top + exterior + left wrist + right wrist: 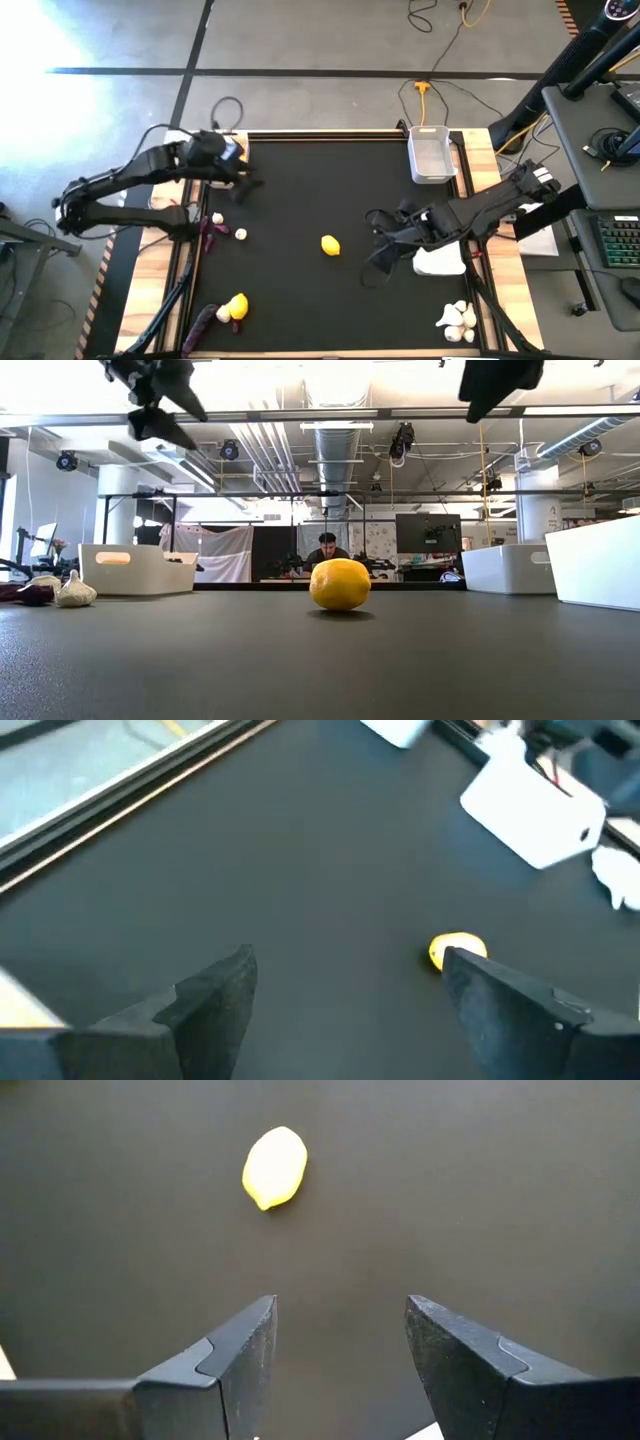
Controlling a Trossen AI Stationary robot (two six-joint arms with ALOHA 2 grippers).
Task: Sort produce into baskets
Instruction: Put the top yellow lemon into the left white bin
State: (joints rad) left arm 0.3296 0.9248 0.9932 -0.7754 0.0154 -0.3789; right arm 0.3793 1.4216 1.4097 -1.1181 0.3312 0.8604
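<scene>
A yellow lemon [330, 244] lies alone on the black mat at the table's middle; it also shows in the low view [340, 583], the left wrist view [455, 949] and the right wrist view [274, 1167]. My right gripper [378, 243] hangs open and empty above the mat, just right of the lemon. My left gripper [245, 187] is open and empty, raised near the far left. One white basket [431, 154] stands at the far right, another [440, 261] under my right arm. Garlic bulbs [457, 320] lie at the near right.
At the left edge lie a purple eggplant piece with garlic [215, 230], and nearer the front a lemon and another eggplant piece [228, 310]. In the low view a further basket [135, 568] stands at the left. A person sits in the room beyond the table.
</scene>
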